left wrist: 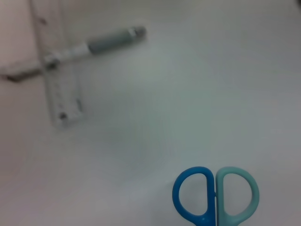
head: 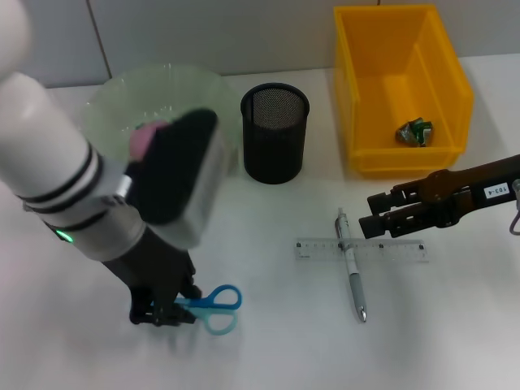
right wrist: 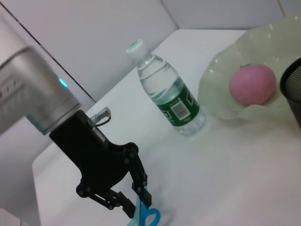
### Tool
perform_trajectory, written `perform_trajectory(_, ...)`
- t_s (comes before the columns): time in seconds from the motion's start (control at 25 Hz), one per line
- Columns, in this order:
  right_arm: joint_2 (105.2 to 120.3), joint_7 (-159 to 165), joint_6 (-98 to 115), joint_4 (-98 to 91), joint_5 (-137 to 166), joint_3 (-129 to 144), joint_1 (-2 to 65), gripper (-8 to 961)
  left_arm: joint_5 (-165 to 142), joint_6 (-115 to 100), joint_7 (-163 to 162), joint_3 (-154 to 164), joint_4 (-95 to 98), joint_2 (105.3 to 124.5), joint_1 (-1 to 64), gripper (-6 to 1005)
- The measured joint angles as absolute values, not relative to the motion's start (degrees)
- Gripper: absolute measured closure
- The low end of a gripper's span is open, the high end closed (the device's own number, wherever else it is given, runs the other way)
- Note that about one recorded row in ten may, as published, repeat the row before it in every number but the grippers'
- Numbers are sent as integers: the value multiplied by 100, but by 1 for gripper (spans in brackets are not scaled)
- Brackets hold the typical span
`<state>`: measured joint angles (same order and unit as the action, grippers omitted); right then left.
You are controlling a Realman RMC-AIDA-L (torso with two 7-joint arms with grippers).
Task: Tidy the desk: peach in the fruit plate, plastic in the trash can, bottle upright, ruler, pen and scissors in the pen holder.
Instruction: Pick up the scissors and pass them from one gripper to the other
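Note:
The blue-and-teal scissors (head: pixel 218 309) hang in my left gripper just above the table at the front left. My left gripper (head: pixel 162 313) is moving low above the table, shut on their blades; the right wrist view shows the left gripper (right wrist: pixel 129 202) around the scissors (right wrist: pixel 143 215), and the left wrist view shows only the scissors' handles (left wrist: pixel 215 195). The clear ruler (head: pixel 361 250) lies under the pen (head: pixel 352 268). My right gripper (head: pixel 378 213) hovers open and empty just beyond them. The pink peach (right wrist: pixel 252 84) sits in the green fruit plate (right wrist: pixel 221 75). The bottle (right wrist: pixel 167 94) stands upright. Crumpled plastic (head: pixel 414 132) lies in the yellow trash can (head: pixel 398 49).
The black mesh pen holder (head: pixel 275 134) stands between the fruit plate (head: pixel 114 101) and the yellow bin. My left arm hides the bottle and most of the peach in the head view. A grey wall runs behind the table.

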<state>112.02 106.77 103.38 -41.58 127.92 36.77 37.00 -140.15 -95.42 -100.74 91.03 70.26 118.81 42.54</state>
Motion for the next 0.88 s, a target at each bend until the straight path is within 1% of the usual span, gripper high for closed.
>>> perform_trajectory(0.32, 11181, 10373, 10662, -4222, 12590, 3667, 3682, 185, -12891, -9665, -10203, 7850, 6584, 11869, 4001, 748)
perform_trajectory(0.48, 11126, 9925, 10775, -4218, 12101, 3665, 3487, 185, -12055, -9624, -10215, 7107, 6034, 11856, 3758, 748)
perform_trajectory(0.8, 11125, 9430, 10923, -4219, 11577, 3633, 3203, 185, -10806, -9211, -10152, 6816, 5216, 11869, 3335, 749)
perform_trajectory(0.88, 11141, 9291, 10961, -4213, 11536, 3581, 3153, 185, -10058, -8906, -9826, 6887, 4682, 11892, 3172, 749)
